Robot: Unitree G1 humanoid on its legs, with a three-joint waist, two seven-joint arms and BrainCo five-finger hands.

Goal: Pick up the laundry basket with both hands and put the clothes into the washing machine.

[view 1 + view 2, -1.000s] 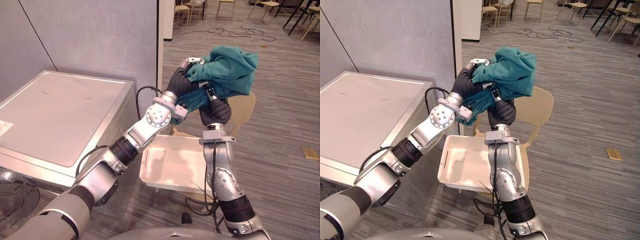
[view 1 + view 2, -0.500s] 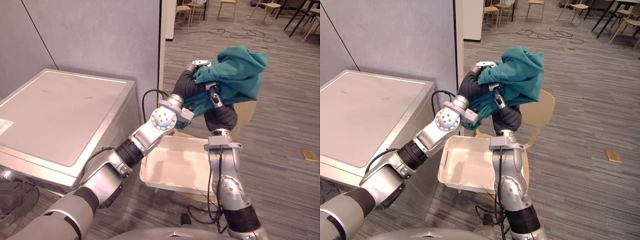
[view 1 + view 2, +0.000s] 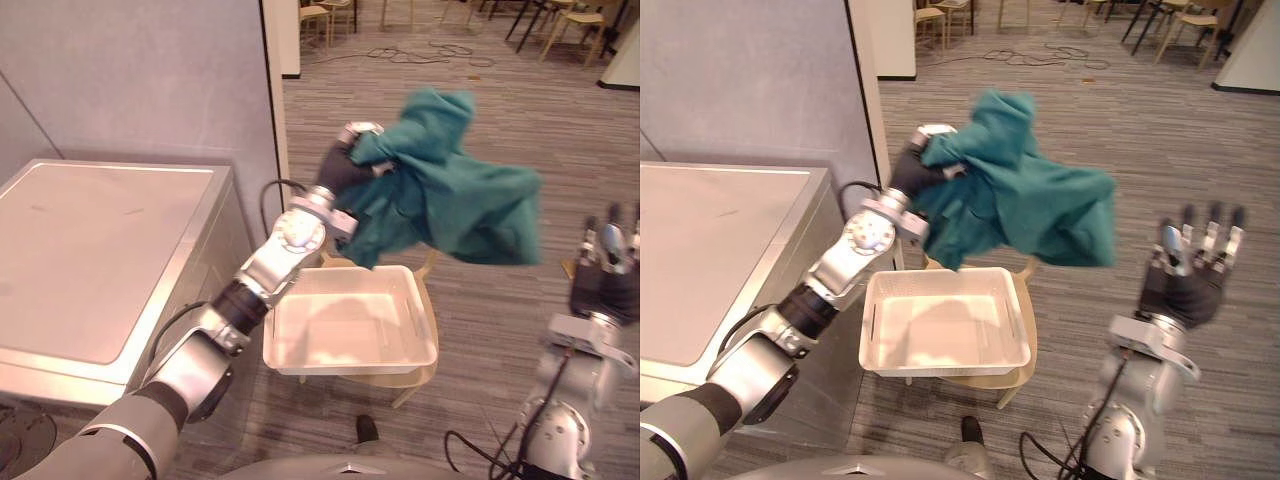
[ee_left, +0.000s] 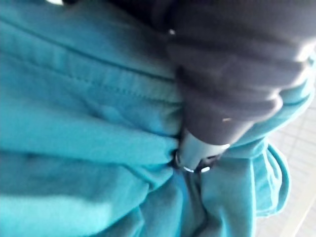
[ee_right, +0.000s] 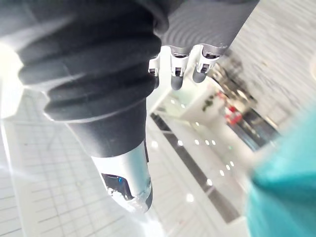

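A teal garment (image 3: 440, 195) hangs in the air above the chair, bunched at its upper left in my left hand (image 3: 345, 165), which is shut on the cloth; the left wrist view has the teal cloth (image 4: 89, 123) pressed against that hand. Below it a white laundry basket (image 3: 350, 330) sits empty on a tan chair (image 3: 385, 380). My right hand (image 3: 1195, 262) is off to the right, raised, fingers straight and spread, holding nothing and apart from the garment. The washing machine (image 3: 110, 250) with its flat grey top stands at the left.
A grey partition wall (image 3: 150, 70) rises behind the machine. Chairs (image 3: 565, 20) and a floor cable (image 3: 420, 55) lie far back on the striped grey carpet. A small yellow-brown object (image 3: 568, 268) lies on the floor at the right.
My right hand has let go of the garment and swung out to the right, fingers now spread. The garment now hangs from my left hand alone and flares rightwards. The camera has shifted.
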